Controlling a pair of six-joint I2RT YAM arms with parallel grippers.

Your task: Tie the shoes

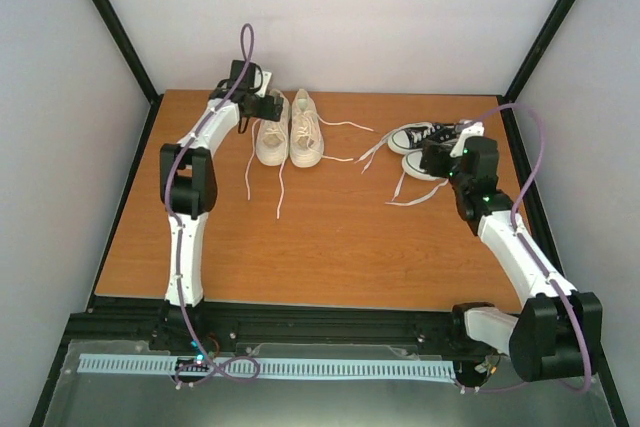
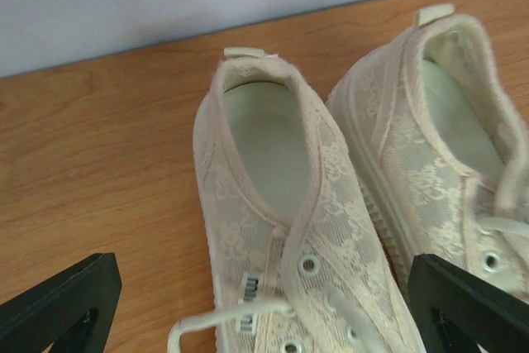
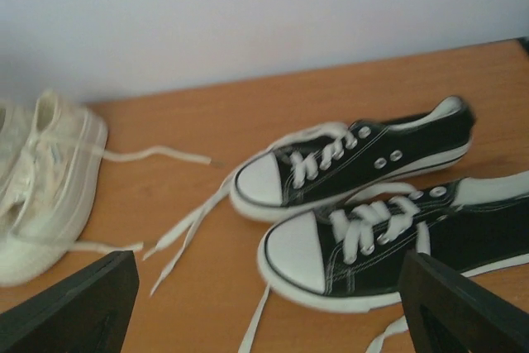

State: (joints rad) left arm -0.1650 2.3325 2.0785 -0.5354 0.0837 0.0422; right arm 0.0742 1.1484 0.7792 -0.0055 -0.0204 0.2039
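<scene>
2 white arms (image 1: pixel 183 247), black joints (image 1: pixel 188 182), purple cables (image 1: pixel 541 147), black claw fingers (image 2: pixel 66 303).

Seeing matt, lace-like cloth with a raised floral weave on the cream shoes (image 2: pixel 273 196), trimmed in smooth fabric binding, set with shiny metal eyelets (image 2: pixel 309 265) and strung with woven white laces (image 2: pixel 231 313). Reading the table (image 2: pixel 91 171) as smooth wood grain. Taking the black sneakers (image 3: pixel 364 163) for matt canvas with smooth white rubber toe caps (image 3: pixel 293 254), possibly, given the blur. Finding matt black plastic on the fingers (image 2: pixel 62 303) of the left gripper (image 2: pixel 263 279).
</scene>
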